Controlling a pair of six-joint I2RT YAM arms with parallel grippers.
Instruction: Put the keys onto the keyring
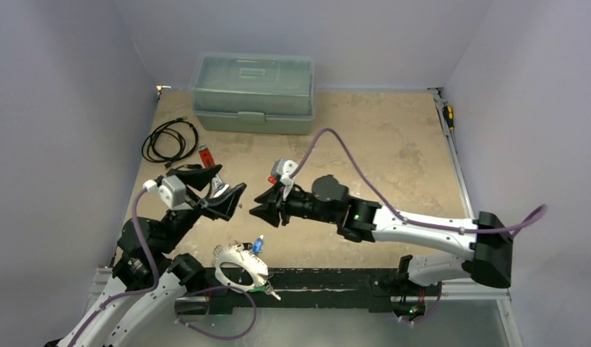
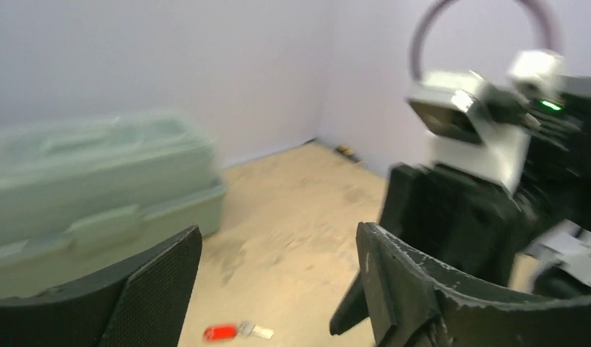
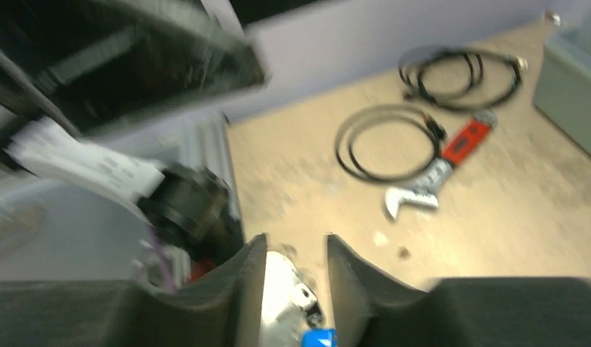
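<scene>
Both arms hang mid-table, nose to nose. The left gripper (image 1: 232, 181) is spread wide with nothing between its pads, and the right gripper (image 1: 255, 205) faces it, jaws parted more narrowly and holding nothing either. The keyring (image 1: 240, 266) lies flat at the near edge of the table (image 1: 394, 144), right against the rail (image 1: 329, 278) and between the two bases, a touch closer to the left one. A blue key (image 1: 258, 244) sits at its far rim. The right wrist view looks down its own fingers (image 3: 242, 282) and frames the hoop's white glare and that blue head squarely in the gap, so the ring lies along the right arm's line, below and nearward. The loose piece is a red key (image 2: 224, 332) flat on the bare board under the left gripper's open span, with its head left and its blade right across that view. From above only its red head shows beside the right wrist. Either arm is near, and my call is that the left drops straight down on it. There's open board all round, with the wrench (image 3: 437, 177) and cables off to the left and the toolbox at the back. The tight spot is the ring hugging the rail.
</scene>
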